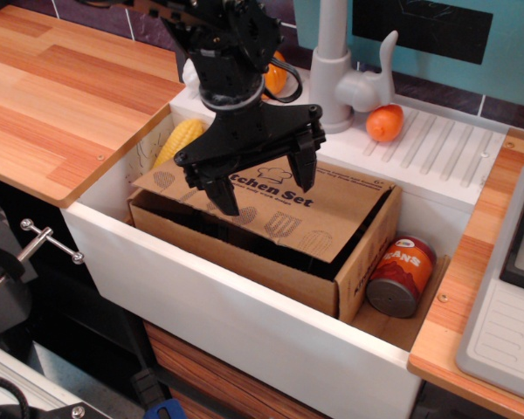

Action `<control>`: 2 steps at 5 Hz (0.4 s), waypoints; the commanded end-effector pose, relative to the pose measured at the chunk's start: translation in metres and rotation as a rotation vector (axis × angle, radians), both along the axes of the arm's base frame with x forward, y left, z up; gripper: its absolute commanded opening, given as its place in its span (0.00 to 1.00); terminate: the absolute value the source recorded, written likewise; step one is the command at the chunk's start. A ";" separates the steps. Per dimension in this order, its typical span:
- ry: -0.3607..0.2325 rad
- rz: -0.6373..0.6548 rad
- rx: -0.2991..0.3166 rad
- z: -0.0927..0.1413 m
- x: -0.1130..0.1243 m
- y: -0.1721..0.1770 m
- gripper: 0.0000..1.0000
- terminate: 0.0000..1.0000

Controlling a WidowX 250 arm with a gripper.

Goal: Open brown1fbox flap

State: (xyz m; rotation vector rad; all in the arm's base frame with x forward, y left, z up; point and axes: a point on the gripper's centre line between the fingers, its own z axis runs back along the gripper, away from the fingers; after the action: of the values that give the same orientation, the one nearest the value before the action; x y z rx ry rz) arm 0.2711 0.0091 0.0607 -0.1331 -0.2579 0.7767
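The brown cardboard box (319, 278) lies inside the white sink basin (244, 323). Its wide flap (332, 209), printed "Kitchen Set" with black utensil icons, lies sloped over the top of the box with a dark gap under its near edge. My black gripper (266, 183) hangs just above the flap's left part. Its two fingers are spread apart and hold nothing; the left fingertip (227, 202) is near the flap's surface over the utensil icons.
A red tin can (400, 276) lies in the basin right of the box. A yellow corn cob (178, 141) sits behind the box at left. A grey faucet (334, 74) and an orange fruit (384, 123) stand at the back. Wooden counters flank the basin.
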 end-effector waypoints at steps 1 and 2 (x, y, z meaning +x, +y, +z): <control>0.000 0.000 0.000 0.000 0.000 0.000 1.00 0.00; -0.031 0.033 -0.021 -0.014 -0.005 0.002 1.00 0.00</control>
State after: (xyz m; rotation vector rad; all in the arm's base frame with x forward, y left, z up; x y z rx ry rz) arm 0.2611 0.0087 0.0380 -0.1725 -0.2543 0.8183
